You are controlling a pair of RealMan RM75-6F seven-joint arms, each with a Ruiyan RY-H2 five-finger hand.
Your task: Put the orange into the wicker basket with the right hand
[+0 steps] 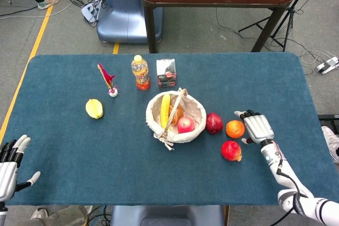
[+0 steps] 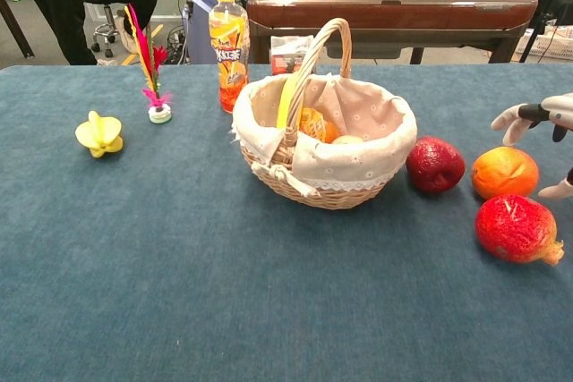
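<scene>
The orange (image 1: pixel 234 128) (image 2: pixel 504 172) lies on the blue table, right of a dark red apple (image 1: pixel 214 123) (image 2: pixel 435 165). My right hand (image 1: pixel 257 126) (image 2: pixel 543 136) hovers just right of and above the orange, fingers spread, holding nothing. The wicker basket (image 1: pixel 176 116) (image 2: pixel 324 145), lined with cloth, sits at mid-table with a banana, a pink apple and another orange fruit inside. My left hand (image 1: pixel 9 165) rests open at the table's near left corner, seen in the head view only.
A red pomegranate (image 1: pixel 231 151) (image 2: pixel 517 228) lies just in front of the orange. Behind the basket stand a drink bottle (image 1: pixel 140 72) (image 2: pixel 229 36) and a small box (image 1: pixel 166 72). A feather shuttlecock (image 1: pixel 108 79) and a yellow starfruit (image 1: pixel 94 108) (image 2: pixel 99 133) sit at left.
</scene>
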